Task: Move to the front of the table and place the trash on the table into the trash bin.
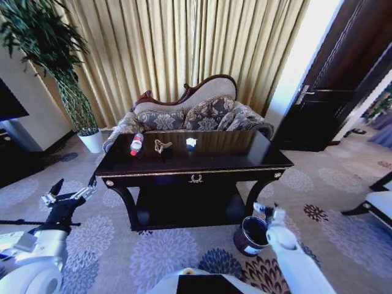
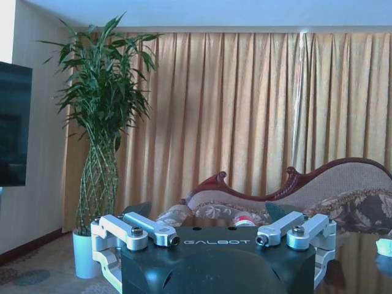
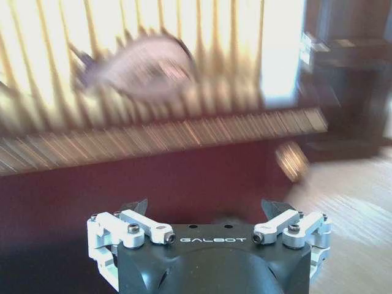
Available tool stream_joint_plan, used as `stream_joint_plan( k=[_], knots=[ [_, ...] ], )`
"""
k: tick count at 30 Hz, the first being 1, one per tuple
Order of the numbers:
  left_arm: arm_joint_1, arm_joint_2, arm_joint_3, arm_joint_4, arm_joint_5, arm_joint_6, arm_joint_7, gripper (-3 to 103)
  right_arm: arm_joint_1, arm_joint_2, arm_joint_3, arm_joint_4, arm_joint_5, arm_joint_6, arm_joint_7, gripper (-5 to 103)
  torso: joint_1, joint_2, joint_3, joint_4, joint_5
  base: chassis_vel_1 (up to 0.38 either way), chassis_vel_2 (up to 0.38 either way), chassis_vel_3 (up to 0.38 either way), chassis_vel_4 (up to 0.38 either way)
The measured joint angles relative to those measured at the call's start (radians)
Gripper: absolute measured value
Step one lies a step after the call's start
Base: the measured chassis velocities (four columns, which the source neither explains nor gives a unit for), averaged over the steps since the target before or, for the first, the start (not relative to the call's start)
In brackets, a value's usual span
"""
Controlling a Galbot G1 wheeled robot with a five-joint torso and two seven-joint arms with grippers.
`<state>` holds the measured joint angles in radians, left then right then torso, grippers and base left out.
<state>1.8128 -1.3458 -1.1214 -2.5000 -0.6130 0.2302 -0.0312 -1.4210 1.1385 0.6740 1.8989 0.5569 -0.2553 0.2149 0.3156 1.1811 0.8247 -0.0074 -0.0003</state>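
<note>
Here the trash lies in a row along the far half of the dark glossy desk point(image 1: 202, 160): a small clear bottle point(image 1: 136, 144) with a red label toward the robot's left, lying on its side, a tan wrapper scrap point(image 1: 162, 146) just beside it, and a white paper wad point(image 1: 191, 143) a little further right. The three pieces lie apart from one another. On the carpet by the desk's front right leg stands the dark brown trash bin point(image 1: 251, 236), tilted so its mouth shows.

In the head view the left end effector point(image 1: 72, 193) is held above desk height off the desk's front left corner, fingers spread wide with nothing between them, well short of and to the left of the bottle. The right end effector point(image 1: 267, 211) is just above the bin's rim, well apart from the trash on the desk top; from this view its opening is hard to read.

The left wrist view looks level across the desk top: the left end effector point(image 2: 207, 215) is open and empty, and the bottle's red cap point(image 2: 245, 219) peeks just beyond it, with the paper wad point(image 2: 384, 246) at the edge, and a potted plant point(image 2: 101, 147) and a sofa point(image 2: 306, 199) behind. The right wrist view is blurred, showing the right end effector point(image 3: 206, 207) open, holding nothing, facing the desk's front edge.
</note>
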Motion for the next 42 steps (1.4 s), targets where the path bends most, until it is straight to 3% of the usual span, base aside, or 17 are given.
stream_joint_plan(
  k=[2,6,14,26,42],
  knots=[
    [0.000,0.001,-0.009,0.000,-0.002,0.000,0.000,100,-0.046,-0.006,0.022,0.168,0.030,-0.026,-0.008,100,0.000,0.000,0.000,-0.0001,-0.0001,0.000,0.000,0.000,0.000],
    [-0.001,0.001,-0.012,0.000,-0.004,0.000,-0.001,100,-0.082,-0.012,0.031,0.291,0.035,-0.035,-0.011,100,0.000,0.000,0.000,-0.0002,0.0002,0.000,0.000,0.000,0.000],
    [-0.006,0.007,-0.010,0.000,-0.005,0.000,0.001,100,-0.163,0.017,-0.010,0.535,-0.068,-0.051,-0.011,100,0.000,0.000,0.000,-0.0001,0.0002,0.000,0.000,0.000,0.000],
    [-0.009,0.017,-0.005,0.000,-0.005,0.000,0.009,100,-0.180,0.009,-0.029,0.564,-0.104,-0.084,-0.057,100,0.000,0.000,0.000,-0.0001,0.0003,0.000,0.000,0.000,0.000],
    [-0.012,0.009,-0.002,0.000,0.002,0.000,0.017,100,-0.174,0.014,-0.038,0.537,-0.117,-0.084,-0.063,100,0.000,0.000,0.000,-0.0001,0.0004,-0.027,0.025,0.029,-0.025]
  ],
)
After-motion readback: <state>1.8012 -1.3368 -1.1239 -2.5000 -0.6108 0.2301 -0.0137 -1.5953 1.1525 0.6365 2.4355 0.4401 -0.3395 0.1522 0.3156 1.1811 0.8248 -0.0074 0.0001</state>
